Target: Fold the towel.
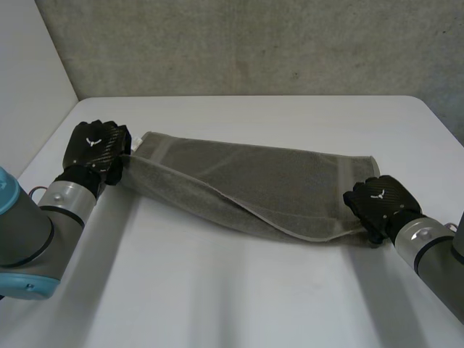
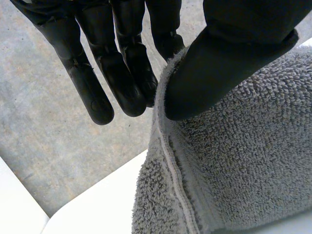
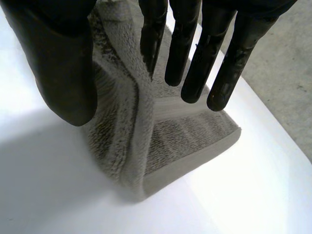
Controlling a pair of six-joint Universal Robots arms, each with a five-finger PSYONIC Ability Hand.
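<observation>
Nearest you, the left arm (image 1: pixel 29 232) and the right arm (image 1: pixel 435 254) come in from the two front corners of the white table (image 1: pixel 254 297).

Your right hand (image 1: pixel 380 201) sits closer to you than the other. It is open around the right end of the grey towel (image 1: pixel 254 177). In its wrist view the cloth is bunched into ridges between the thumb (image 3: pixel 58 63) on one side and the straight fingers (image 3: pixel 190 63) on the other. The towel's free corner below the fingertips rests on the table or just above it; you cannot tell which.

From there the towel runs across the middle of the table towards the far left. It is doubled over along its length, with the upper layer's edge curving across the lower one. It casts a shadow on the table along its near side.

Farther back, your left hand (image 1: pixel 98 148) grips the towel's left end. Its thumb (image 2: pixel 219 63) is pressed onto the hemmed edge, and the straight fingers (image 2: pixel 122 83) lie behind the cloth.

Beyond the table's far edge stands a rough grey wall (image 1: pixel 254 43).
</observation>
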